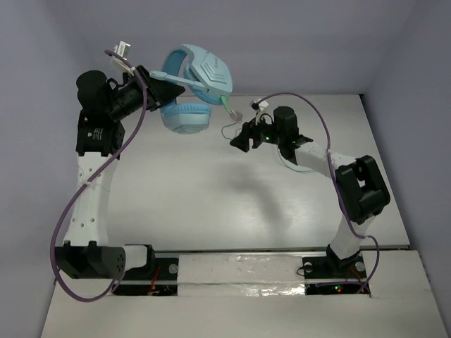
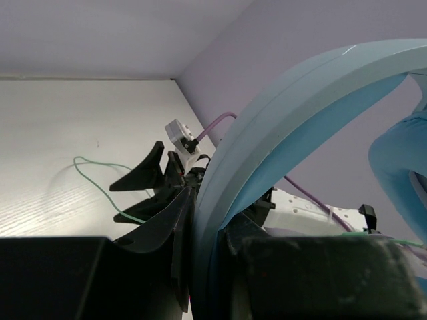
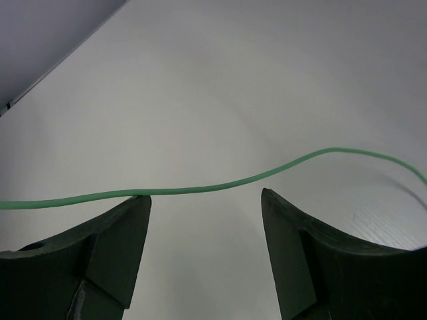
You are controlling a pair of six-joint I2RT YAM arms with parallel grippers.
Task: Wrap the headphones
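Nearest: right claw [image 3: 203,200], on the near side of the headphones [image 1: 201,70] and just right of them, jaws apart, gripping nothing. The cord [image 3: 220,186] crosses in front of the fingertips, touching one tip, not between the jaws. Risk: closing here pinches air and the cord slips off.

Beyond: left claw [image 1: 163,91] clamped on the headband [image 2: 300,113], headphones held above the worktop [image 1: 211,204]. Risk: a hard cord pull twists the band loose.

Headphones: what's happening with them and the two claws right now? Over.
Left gripper shut on the headband, headphones held up off the table. Right gripper open, green cord crossing its fingertips, not pinched. Nothing seen in the way.
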